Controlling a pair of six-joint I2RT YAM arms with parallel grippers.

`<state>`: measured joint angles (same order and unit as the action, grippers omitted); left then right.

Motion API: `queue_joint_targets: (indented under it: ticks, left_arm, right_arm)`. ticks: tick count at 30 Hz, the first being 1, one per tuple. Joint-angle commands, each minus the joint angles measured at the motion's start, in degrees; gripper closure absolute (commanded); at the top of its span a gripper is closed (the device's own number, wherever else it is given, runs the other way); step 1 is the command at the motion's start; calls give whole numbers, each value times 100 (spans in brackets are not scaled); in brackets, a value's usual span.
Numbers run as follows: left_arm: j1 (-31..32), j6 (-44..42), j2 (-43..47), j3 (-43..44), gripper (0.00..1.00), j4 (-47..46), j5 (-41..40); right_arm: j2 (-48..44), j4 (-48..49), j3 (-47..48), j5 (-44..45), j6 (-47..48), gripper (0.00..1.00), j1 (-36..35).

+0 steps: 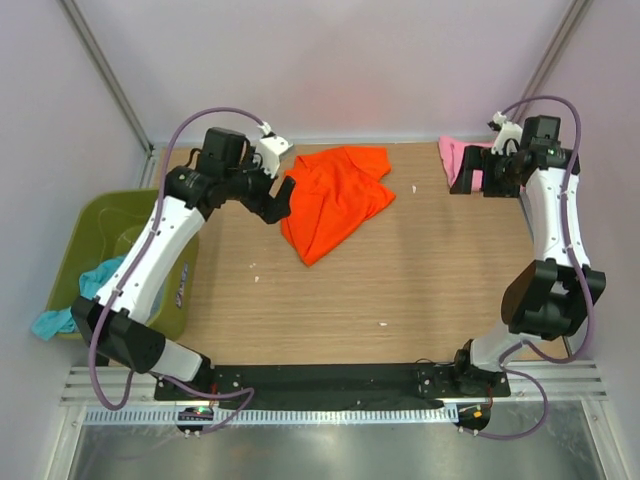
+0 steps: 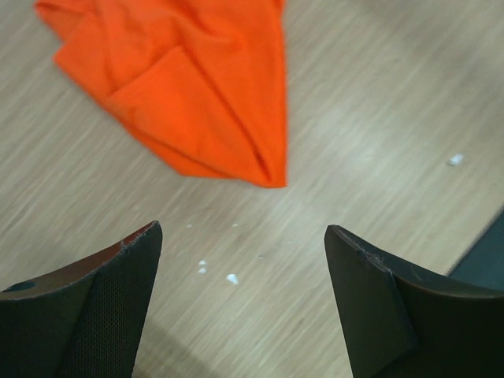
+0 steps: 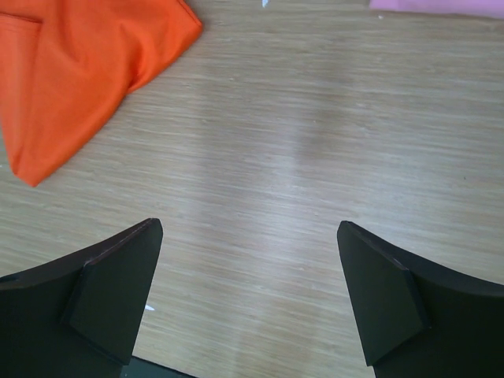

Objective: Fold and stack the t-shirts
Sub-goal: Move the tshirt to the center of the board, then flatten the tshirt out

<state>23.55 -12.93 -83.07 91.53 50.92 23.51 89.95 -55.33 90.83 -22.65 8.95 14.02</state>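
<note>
Beside table point(image 1: 400, 290), green tub point(image 1: 108, 202) holds teal shirt point(image 1: 60, 318), prob. over rim; L jaws, R jaws apart.

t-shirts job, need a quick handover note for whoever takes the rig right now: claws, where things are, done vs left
Left claw: open, empty, above bare table beside the orange t-shirt.
Right claw: open, empty, far right by the pink t-shirt.
Orange lies rumpled at far centre of the table; pink at the far right edge, partly hidden by the arm; teal t-shirt hangs over the rim of the green tub on the left.
Done: no stack; orange not folded.
Left: fold and stack the shirts.
</note>
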Motion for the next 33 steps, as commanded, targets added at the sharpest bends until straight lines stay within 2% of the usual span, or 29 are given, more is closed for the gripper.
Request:
queue_joint_targets:
  ticks: [1,3,8,10,15,24,28,33]
  left_arm:
    - [-44,1,-340,-91,16,-556,-1704]
    - [-114,167,-867,57,17,-706,-2068]
    - [-351,282,-2097,1006,23,-284,-1780]
    - [-482,430,-2808,1488,25,-354,-1858]
    - [-913,695,-3583,2492,25,-451,-1692]
    - [-1195,142,-4832,3854,29,-715,-1524]
    - [-1160,255,-5377,4373,30,-706,-1526]
    - [-1169,686,-5562,4418,31,-732,-1218]
  right_arm:
    - [433,-21,864,-705,63,1,-109]
    - [645,-65,1094,-635,159,2,-250]
    - [1436,-145,1823,-425,405,4,-794]
    - [1813,-154,2156,-74,712,5,-1338]
    - [2604,-31,2878,270,740,9,-2008]
    - [4107,31,4293,-64,608,14,-3001]
    - [4495,84,4497,331,625,13,-3378]
    - [4531,189,4242,1009,669,10,-3643]
